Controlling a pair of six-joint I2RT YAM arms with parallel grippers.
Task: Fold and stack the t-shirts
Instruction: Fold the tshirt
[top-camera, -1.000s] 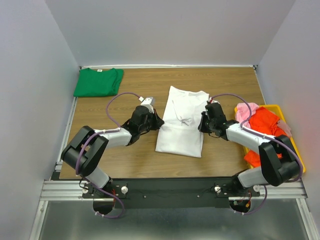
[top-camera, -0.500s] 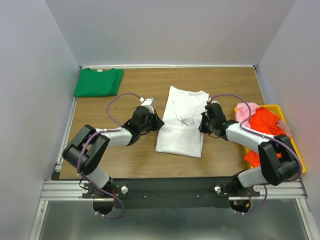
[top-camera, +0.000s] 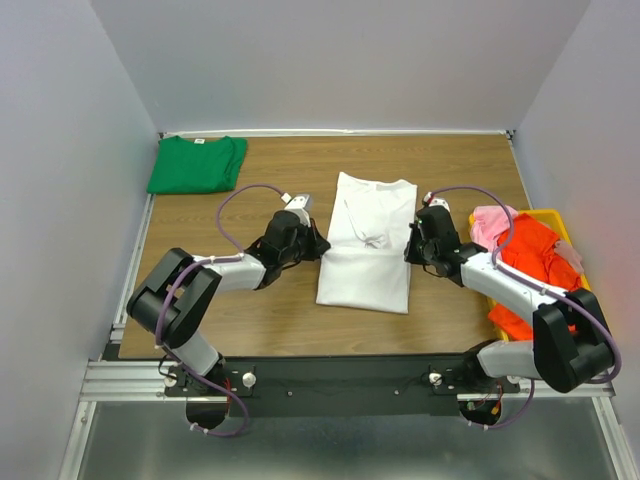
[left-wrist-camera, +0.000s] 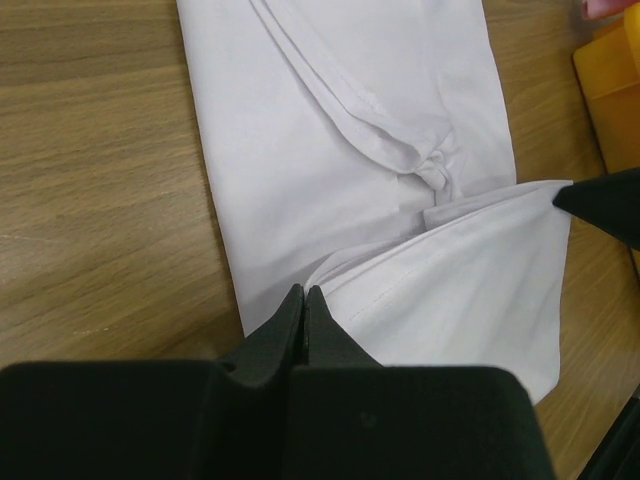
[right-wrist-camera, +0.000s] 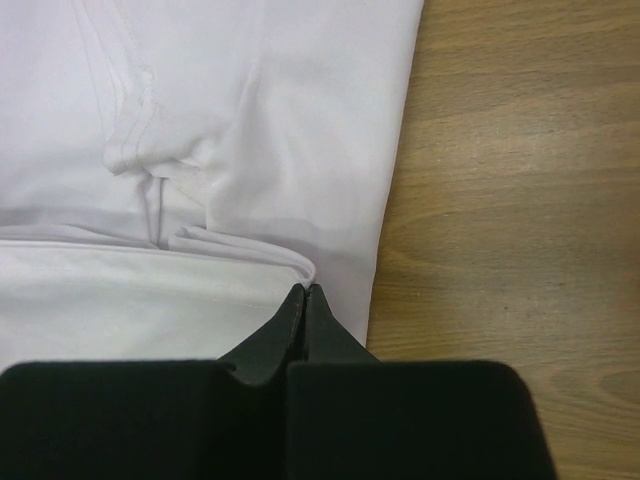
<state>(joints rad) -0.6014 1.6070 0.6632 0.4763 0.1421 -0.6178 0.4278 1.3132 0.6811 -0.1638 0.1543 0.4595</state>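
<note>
The white t-shirt (top-camera: 365, 250) lies lengthwise in the middle of the table, its lower part doubled up over its middle. My left gripper (top-camera: 318, 247) sits at the shirt's left edge, jaws shut on the left corner of the doubled-over layer (left-wrist-camera: 304, 292). At the right edge, my right gripper (top-camera: 410, 245) is shut on that layer's other corner (right-wrist-camera: 306, 290). In the left wrist view the layer's edge runs taut across to the right fingertips (left-wrist-camera: 600, 205). A folded green t-shirt (top-camera: 197, 164) rests at the far left corner.
A yellow bin (top-camera: 592, 300) stands at the table's right edge, holding a pink t-shirt (top-camera: 490, 222) and an orange-red one (top-camera: 525, 250). Its corner shows in the left wrist view (left-wrist-camera: 610, 90). Grey walls close in the table on three sides.
My right gripper has closed on the shirt's edge and shifted slightly right. The white shirt's lower part has shifted a little right with it. The left arm has barely moved.
</note>
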